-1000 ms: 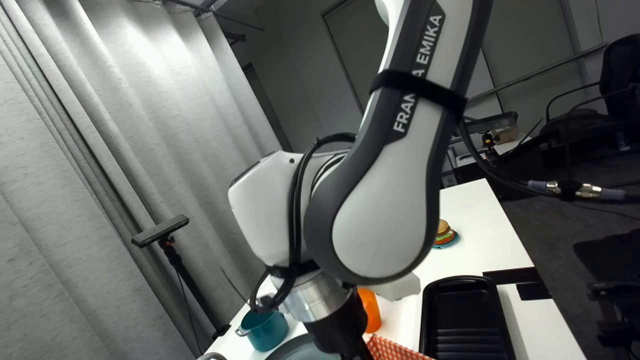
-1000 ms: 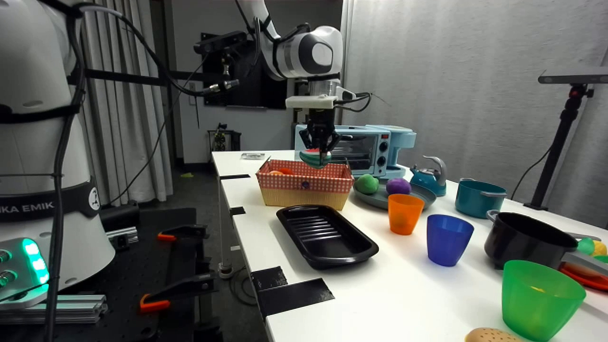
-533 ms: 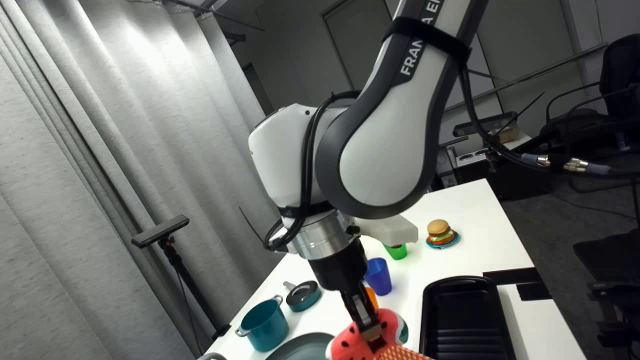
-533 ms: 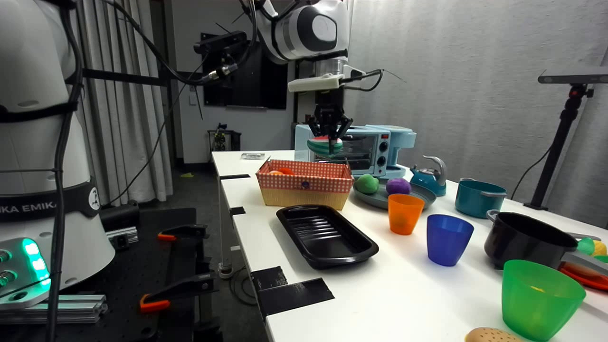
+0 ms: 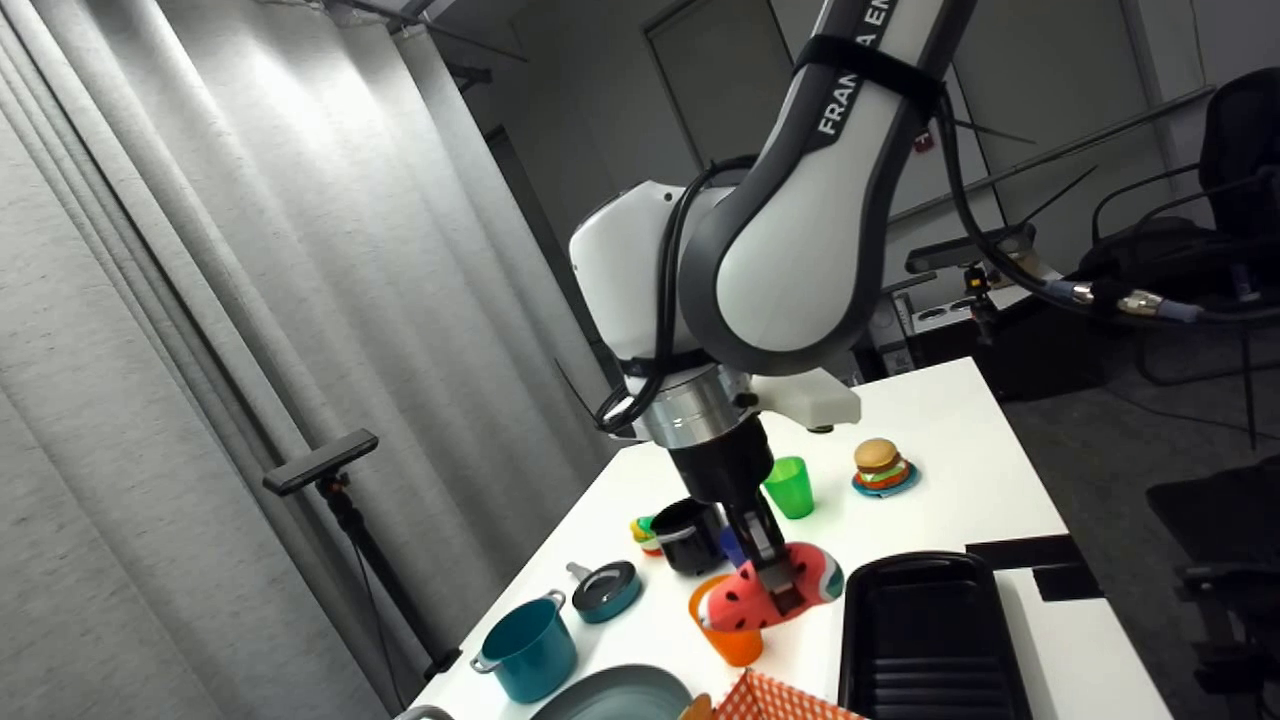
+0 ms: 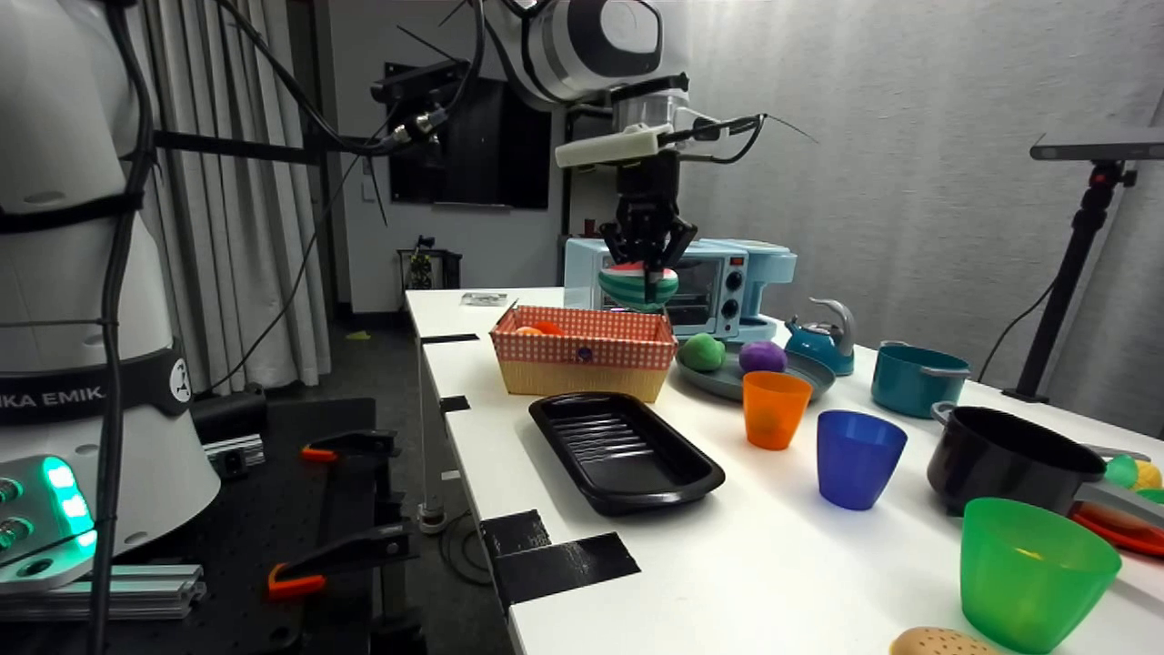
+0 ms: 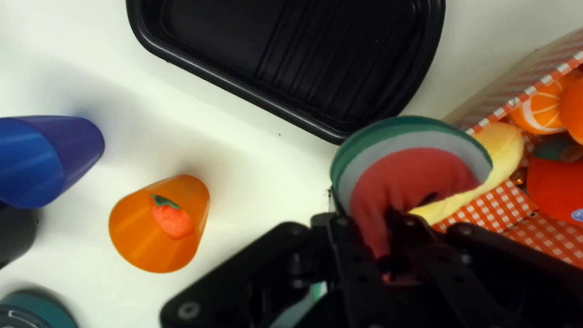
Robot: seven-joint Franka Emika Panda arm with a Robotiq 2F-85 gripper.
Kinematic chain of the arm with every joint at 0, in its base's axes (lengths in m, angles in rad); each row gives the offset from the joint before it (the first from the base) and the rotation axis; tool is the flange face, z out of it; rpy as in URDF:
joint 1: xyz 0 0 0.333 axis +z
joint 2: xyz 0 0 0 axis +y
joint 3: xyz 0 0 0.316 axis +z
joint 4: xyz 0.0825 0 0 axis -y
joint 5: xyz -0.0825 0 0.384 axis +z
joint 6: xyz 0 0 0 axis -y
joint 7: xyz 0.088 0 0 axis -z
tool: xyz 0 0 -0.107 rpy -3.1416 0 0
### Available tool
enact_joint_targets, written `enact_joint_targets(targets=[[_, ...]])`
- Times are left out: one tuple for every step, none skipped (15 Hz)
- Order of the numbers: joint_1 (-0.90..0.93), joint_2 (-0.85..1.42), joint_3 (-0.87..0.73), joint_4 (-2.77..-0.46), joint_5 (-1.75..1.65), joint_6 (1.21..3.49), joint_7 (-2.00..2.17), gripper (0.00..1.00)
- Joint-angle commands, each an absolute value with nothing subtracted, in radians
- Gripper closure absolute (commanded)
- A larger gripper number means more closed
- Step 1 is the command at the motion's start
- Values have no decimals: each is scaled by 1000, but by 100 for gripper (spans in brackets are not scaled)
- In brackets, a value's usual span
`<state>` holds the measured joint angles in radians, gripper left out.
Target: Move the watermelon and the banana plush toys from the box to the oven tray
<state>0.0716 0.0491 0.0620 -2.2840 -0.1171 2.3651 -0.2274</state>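
Note:
The watermelon plush, red with a green and white rind, is held in the air in both exterior views (image 5: 738, 600) (image 6: 621, 287) and the wrist view (image 7: 410, 175). My gripper (image 5: 783, 588) is shut on it; it also shows in an exterior view (image 6: 649, 277) and the wrist view (image 7: 369, 223). The yellow banana plush (image 7: 501, 141) lies in the red-checked box (image 6: 582, 375), partly hidden behind the watermelon in the wrist view. The black oven tray (image 6: 627, 455) lies flat beside the box; it shows in the wrist view (image 7: 227, 41) and an exterior view (image 5: 930, 620).
Orange plush fruit (image 7: 542, 109) and a red plush (image 7: 555, 189) lie in the box. An orange cup (image 6: 776, 409) and a blue cup (image 6: 857, 459) stand near the tray. A grey plate (image 6: 809, 373) with plush items and a blue toaster oven (image 6: 582, 264) stand beyond.
My gripper has risen from the box with the watermelon held. It has moved up and sideways, toward the cups and tray side. The box and tray have not moved.

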Motion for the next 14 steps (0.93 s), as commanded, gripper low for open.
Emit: enact_joint_targets(targets=[[45, -7, 41, -2343, -115, 2346, -216, 96], [39, -10, 34, -2353, -116, 2346, -216, 96], [34, -10, 28, -2361, -117, 2345, -215, 96], [29, -12, 22, -2370, -119, 2346, -214, 96], [24, -14, 17, -2380, -120, 2345, -213, 96], [20, -15, 13, -2388, -122, 2343, -211, 96], [17, -17, 9, -2397, -122, 2342, -212, 96], [14, -18, 5, -2405, -122, 2341, -212, 96], [12, -18, 2, -2412, -123, 2339, -211, 96], [10, -19, 0, -2421, -123, 2337, -212, 96], [8, -19, -1, -2427, -123, 2335, -211, 96], [6, -18, -2, -2432, -123, 2333, -211, 96], [5, -18, -2, -2437, -124, 2331, -211, 96], [4, -17, -2, -2440, -124, 2328, -212, 96]])
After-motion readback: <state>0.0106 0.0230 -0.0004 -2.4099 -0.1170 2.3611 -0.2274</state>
